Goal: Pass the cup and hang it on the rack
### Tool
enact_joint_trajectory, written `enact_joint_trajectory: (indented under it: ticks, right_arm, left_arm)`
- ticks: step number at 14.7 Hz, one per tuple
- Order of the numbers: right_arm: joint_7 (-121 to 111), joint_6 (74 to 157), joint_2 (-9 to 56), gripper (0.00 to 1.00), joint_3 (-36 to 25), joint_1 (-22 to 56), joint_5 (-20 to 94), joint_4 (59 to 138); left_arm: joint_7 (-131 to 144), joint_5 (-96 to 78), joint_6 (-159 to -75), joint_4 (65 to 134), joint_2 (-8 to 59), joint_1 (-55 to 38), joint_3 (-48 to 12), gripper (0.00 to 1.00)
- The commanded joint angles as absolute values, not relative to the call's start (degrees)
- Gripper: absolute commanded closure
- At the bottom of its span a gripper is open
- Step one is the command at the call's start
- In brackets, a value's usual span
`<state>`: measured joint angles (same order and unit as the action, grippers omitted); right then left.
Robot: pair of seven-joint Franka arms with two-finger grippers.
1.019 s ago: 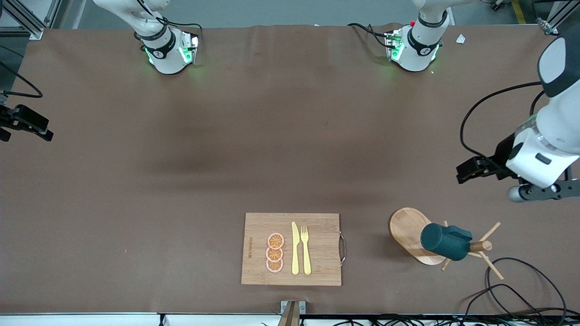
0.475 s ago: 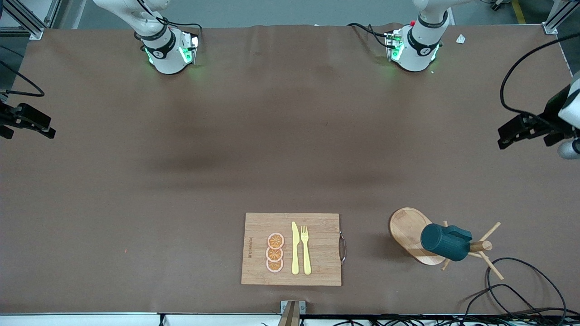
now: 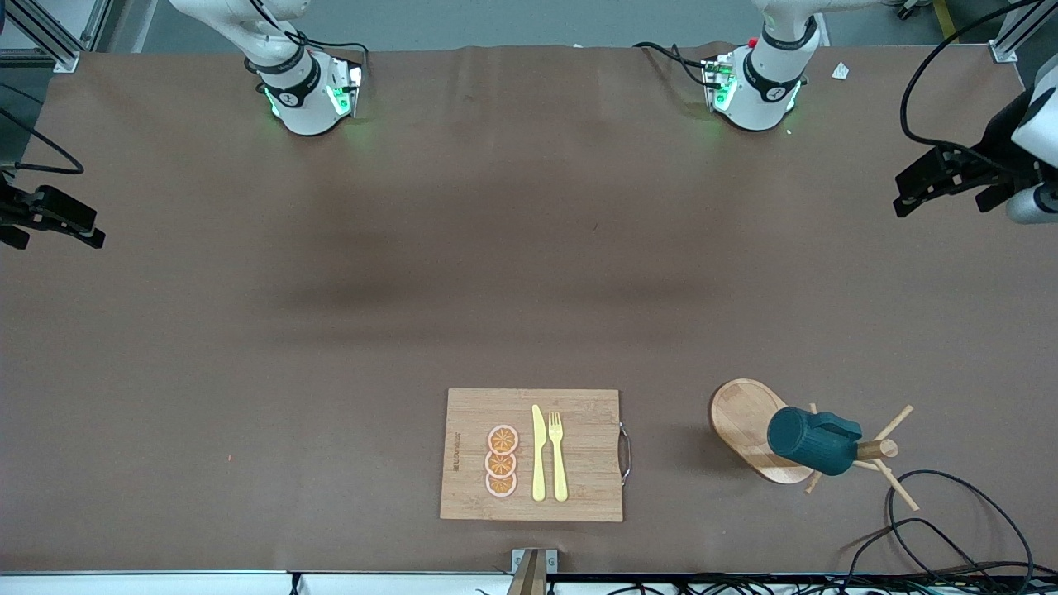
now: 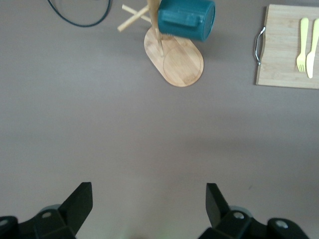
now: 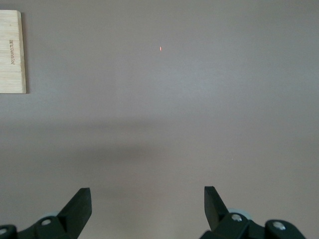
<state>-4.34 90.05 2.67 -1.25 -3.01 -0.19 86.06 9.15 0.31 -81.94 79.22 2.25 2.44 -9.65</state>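
Note:
The dark teal cup (image 3: 814, 442) hangs by its handle on a peg of the wooden rack (image 3: 740, 421), tilted over the rack's oval base. It also shows in the left wrist view (image 4: 187, 19), above the rack base (image 4: 177, 62). My left gripper (image 4: 148, 199) is open and empty, high over bare table at the left arm's end, well apart from the rack; its wrist (image 3: 1021, 178) shows at the edge of the front view. My right gripper (image 5: 147, 199) is open and empty over bare table at the right arm's end, waiting.
A bamboo cutting board (image 3: 579, 413) lies near the front edge, with a yellow knife (image 3: 538, 453), a yellow fork (image 3: 558, 454) and orange slices (image 3: 502, 461) on it. A black cable (image 3: 950, 512) loops on the table beside the rack.
My left arm has drawn away from the rack toward the robots' bases and the table's end. The cup stays hanging on the rack. The right arm has barely moved.

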Motion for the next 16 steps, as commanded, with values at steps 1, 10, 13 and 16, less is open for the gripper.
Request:
enact_joint_trajectory:
  ticks: [1,10,13,16]
  right_arm:
    - [-5.01,89.82,1.41,0.0,-1.23,-2.9,-0.7,87.1]
    - [-5.01,89.82,1.32,0.0,-1.14,-2.81,-0.7,87.01]
    - [-5.01,89.83,1.32,0.0,-1.14,-2.9,-0.7,87.01]
    - [-5.01,89.91,1.32,0.0,-1.14,-2.9,-0.7,87.01]
  left_arm:
    - [8.17,-0.62,-82.53,84.54,-2.45,-0.17,-7.3,0.0]
    - [8.35,-1.41,-83.41,90.43,-5.97,-0.7,-7.12,0.0]
    - [8.26,-1.41,-83.5,91.05,-6.24,-0.7,-7.21,0.0]
    - [8.09,-1.23,-83.85,90.44,-5.98,-0.44,-7.21,0.0]
